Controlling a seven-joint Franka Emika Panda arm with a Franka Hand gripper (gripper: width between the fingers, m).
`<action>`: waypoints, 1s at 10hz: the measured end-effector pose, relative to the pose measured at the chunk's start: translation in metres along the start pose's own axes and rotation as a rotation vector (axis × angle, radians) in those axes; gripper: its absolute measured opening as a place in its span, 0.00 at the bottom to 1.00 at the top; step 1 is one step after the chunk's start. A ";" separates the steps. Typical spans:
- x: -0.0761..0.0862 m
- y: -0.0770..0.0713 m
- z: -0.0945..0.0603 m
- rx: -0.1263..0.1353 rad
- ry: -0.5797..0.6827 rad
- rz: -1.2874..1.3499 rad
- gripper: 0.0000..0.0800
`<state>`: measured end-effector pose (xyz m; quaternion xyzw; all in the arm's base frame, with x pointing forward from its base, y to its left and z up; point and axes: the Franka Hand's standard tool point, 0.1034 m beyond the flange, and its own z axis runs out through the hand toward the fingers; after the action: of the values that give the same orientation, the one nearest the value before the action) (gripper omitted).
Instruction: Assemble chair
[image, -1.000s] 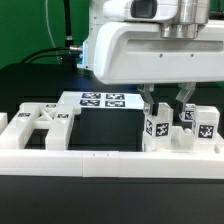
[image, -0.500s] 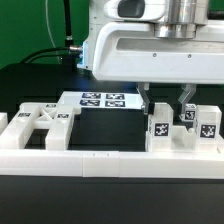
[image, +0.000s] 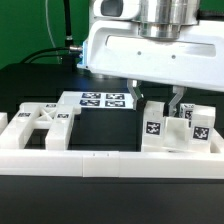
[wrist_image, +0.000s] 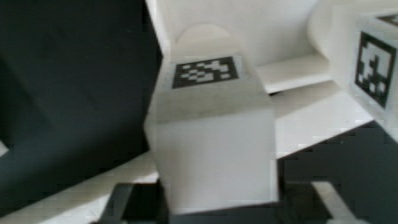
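Observation:
My gripper hangs over the right end of the row of white chair parts. Its fingers stand on either side of an upright white bar with a black-and-white tag on its front. In the wrist view the same bar runs away from the gripper, and both dark fingers lie flush against its sides. A second tagged white piece stands just to the exterior view's right of the bar and shows in the wrist view too. A cut-out panel lies at the exterior view's left.
The marker board lies flat behind the parts on the black table. The long low white border wall runs along the front. The white robot arm fills the upper part of the exterior view.
The gripper has shifted toward the exterior view's left. The bar between its fingers has shifted slightly left with it.

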<state>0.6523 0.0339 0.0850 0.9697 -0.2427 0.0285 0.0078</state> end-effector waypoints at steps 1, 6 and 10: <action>0.000 0.000 0.001 0.000 0.000 -0.001 0.36; -0.013 0.004 -0.022 0.020 0.000 -0.080 0.80; -0.017 0.004 -0.022 0.020 -0.004 -0.081 0.81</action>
<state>0.6345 0.0390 0.1061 0.9788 -0.2029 0.0287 -0.0012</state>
